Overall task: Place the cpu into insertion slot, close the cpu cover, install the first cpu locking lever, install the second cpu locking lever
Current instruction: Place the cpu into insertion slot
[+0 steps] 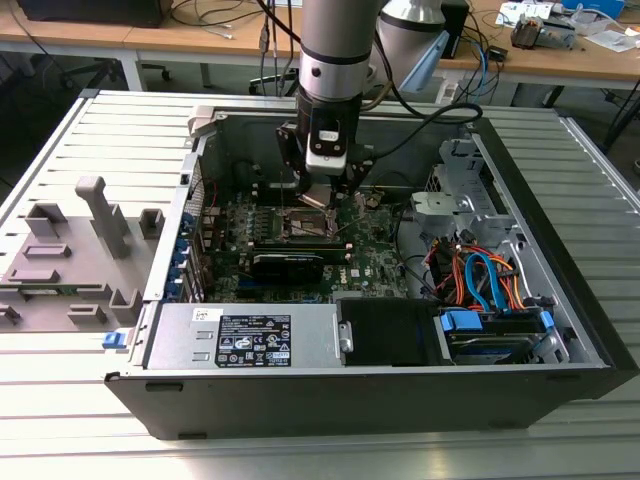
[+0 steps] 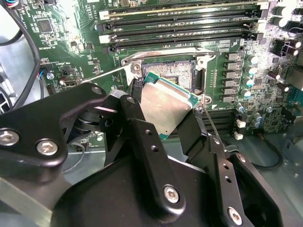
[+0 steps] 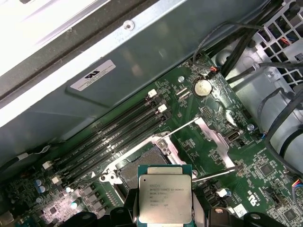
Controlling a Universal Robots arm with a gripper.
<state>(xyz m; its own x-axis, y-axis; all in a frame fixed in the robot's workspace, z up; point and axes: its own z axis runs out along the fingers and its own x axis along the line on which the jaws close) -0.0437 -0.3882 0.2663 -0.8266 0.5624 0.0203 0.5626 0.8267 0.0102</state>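
1. Black two-finger gripper (image 2: 165, 120) is clamped on the cpu (image 2: 163, 99), a small flat square chip w/ a silver-grey metal top. Its fingers (image 2: 137, 113) sit on opposite edges.
2. The cpu is held just over the open square socket (image 3: 142, 163) on the green motherboard (image 3: 265, 175), not seated.
3. Thin wire lever (image 3: 184, 125) is swung out, clear of the socket opening.
4. Long black memory slots (image 2: 180, 28) run along one socket edge.
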